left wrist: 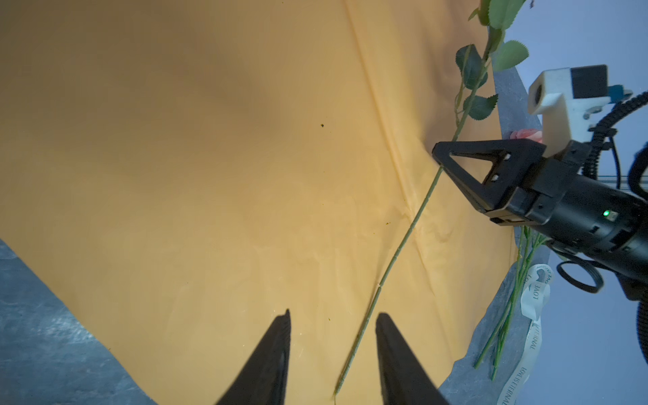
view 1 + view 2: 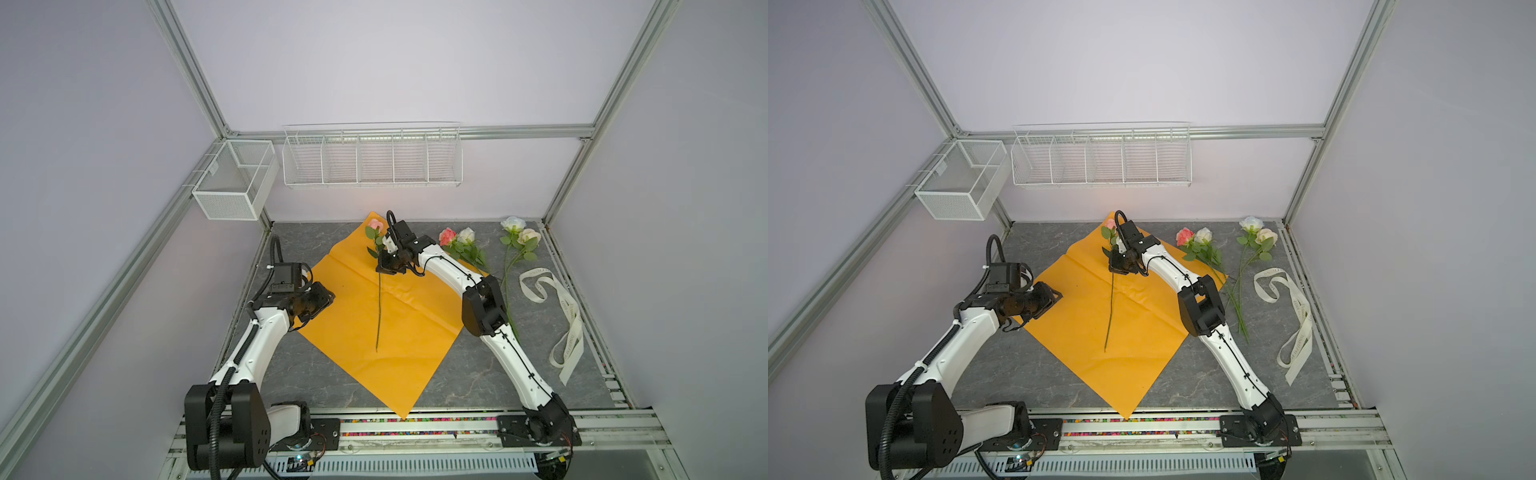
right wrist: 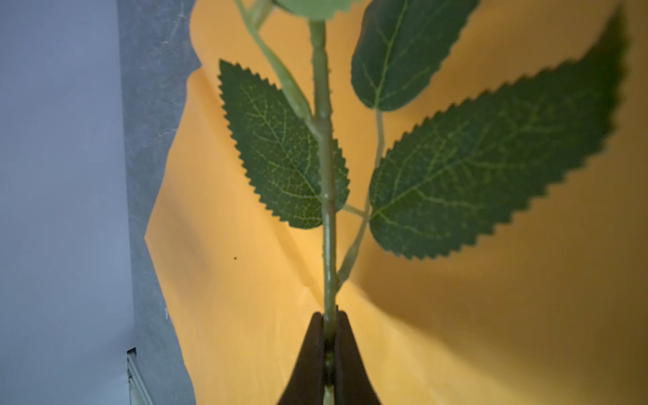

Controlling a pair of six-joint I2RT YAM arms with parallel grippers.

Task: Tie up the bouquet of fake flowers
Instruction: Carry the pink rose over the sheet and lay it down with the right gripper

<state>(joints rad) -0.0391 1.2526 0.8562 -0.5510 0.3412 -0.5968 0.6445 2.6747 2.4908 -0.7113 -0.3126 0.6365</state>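
The bouquet of fake flowers lies as separate stems. My right gripper (image 2: 388,268) (image 2: 1121,266) (image 3: 329,315) is shut on the green stem (image 3: 324,157) of a pink rose (image 2: 376,225) (image 2: 1110,223), just below its leaves. The long stem (image 2: 379,307) (image 1: 403,238) runs down over the orange paper sheet (image 2: 374,332). A pink and a white rose (image 2: 447,236) and a pale blue and a cream rose (image 2: 528,236) lie on the table to the right. My left gripper (image 2: 328,297) (image 2: 1057,296) (image 1: 333,315) hangs open and empty at the paper's left corner.
A cream printed ribbon (image 2: 565,316) (image 1: 533,301) lies looped at the far right of the grey table (image 2: 465,374). Two white wire baskets (image 2: 372,160) (image 2: 235,183) hang on the back and left walls. A metal rail (image 2: 415,428) runs along the front edge.
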